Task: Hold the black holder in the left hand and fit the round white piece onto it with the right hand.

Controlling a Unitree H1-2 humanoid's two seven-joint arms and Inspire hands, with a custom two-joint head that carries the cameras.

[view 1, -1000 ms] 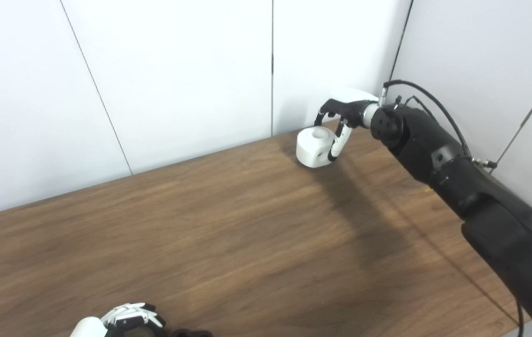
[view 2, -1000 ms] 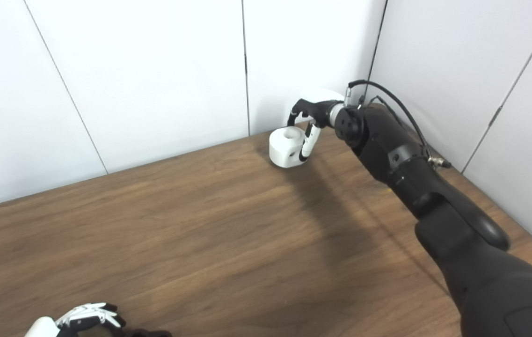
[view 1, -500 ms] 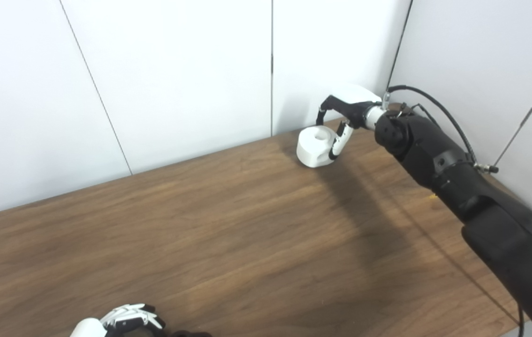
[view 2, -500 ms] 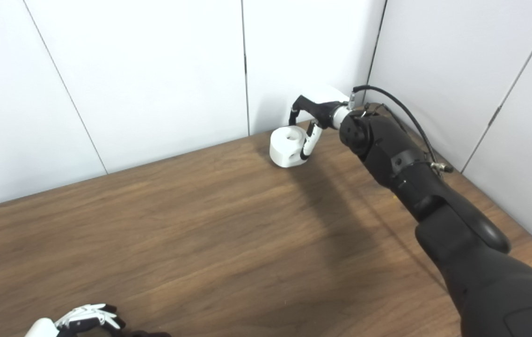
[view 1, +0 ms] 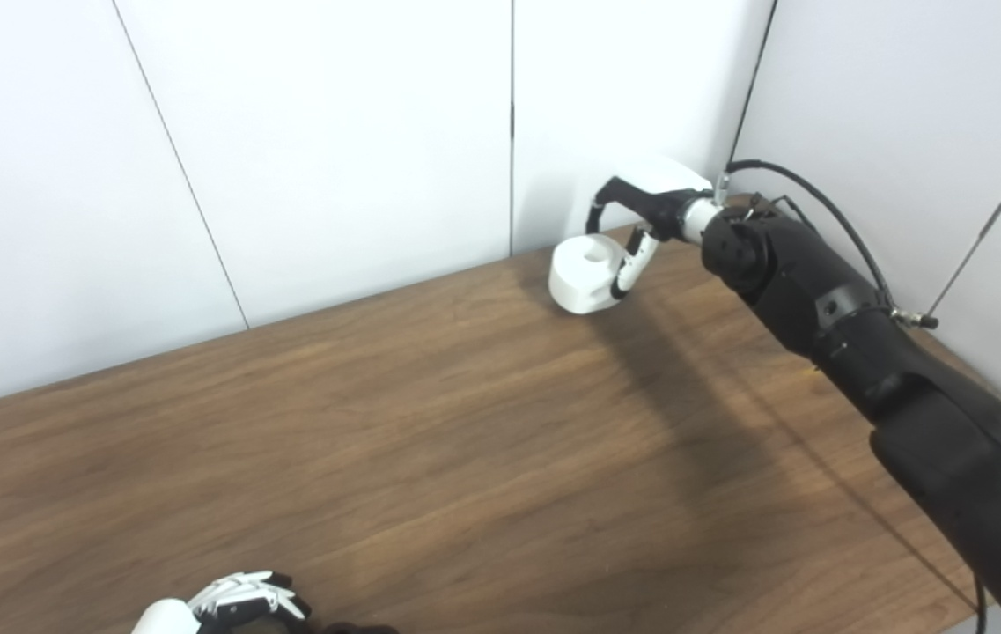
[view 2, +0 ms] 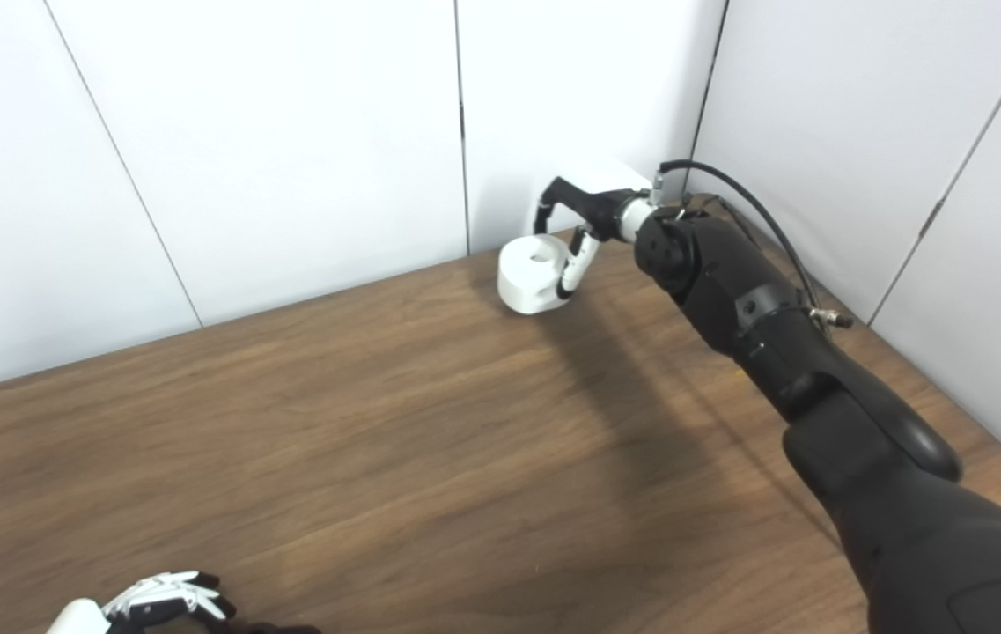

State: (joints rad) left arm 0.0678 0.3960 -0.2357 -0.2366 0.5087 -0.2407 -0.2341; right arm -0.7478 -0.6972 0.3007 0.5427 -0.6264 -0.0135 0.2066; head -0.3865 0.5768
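Right hand (view 1: 645, 211) far out near back wall, fingers curled round white piece (view 1: 584, 276) — pinching it, one finger (view 1: 629, 269) down its side. Piece sits under hand, at or just above table (view 1: 430, 440), can't tell which. Left hand (view 1: 231, 603) low at near edge, black holder (view 1: 359, 628) just beside it — grip can't tell.

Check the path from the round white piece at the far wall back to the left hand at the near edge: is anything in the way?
Nothing visible is. Only bare brown wooden table lies between the round white piece, with the right hand at it, and the left hand.
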